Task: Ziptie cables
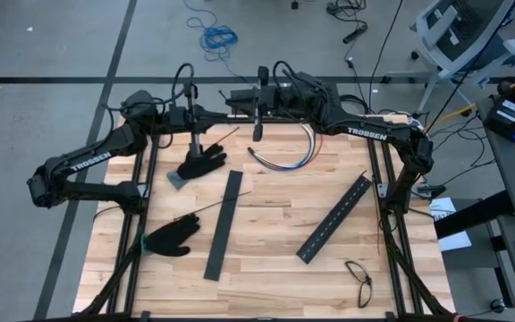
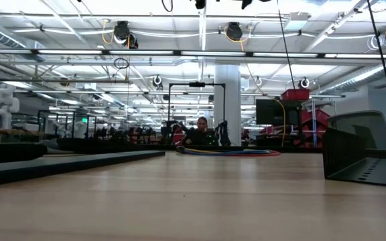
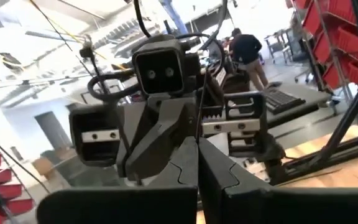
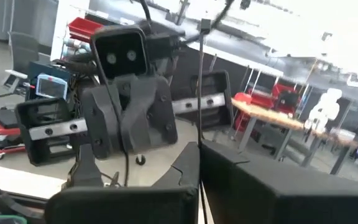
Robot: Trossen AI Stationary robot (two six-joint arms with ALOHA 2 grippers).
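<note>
Your left gripper (image 1: 218, 117) and right gripper (image 1: 280, 94) meet above the table's (image 1: 275, 224) far edge, fingers together, the right one holding a thin black ziptie. The cables (image 1: 284, 159) curl just beside; zipties (image 1: 213, 207) lie near the gloves (image 1: 202, 163).

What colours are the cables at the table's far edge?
Red, blue and white cables, clearest in the high view.

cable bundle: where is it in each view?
High view: the cables curve in an arc at the table's far edge, right of center, near the parked grippers.
Low view: a flat red-and-blue streak at the far end of the tabletop, center.
Left wrist view: not in it.
Right wrist view: not in it.
Shared landmark: the wooden table, also the bare surface in the low view.
</note>
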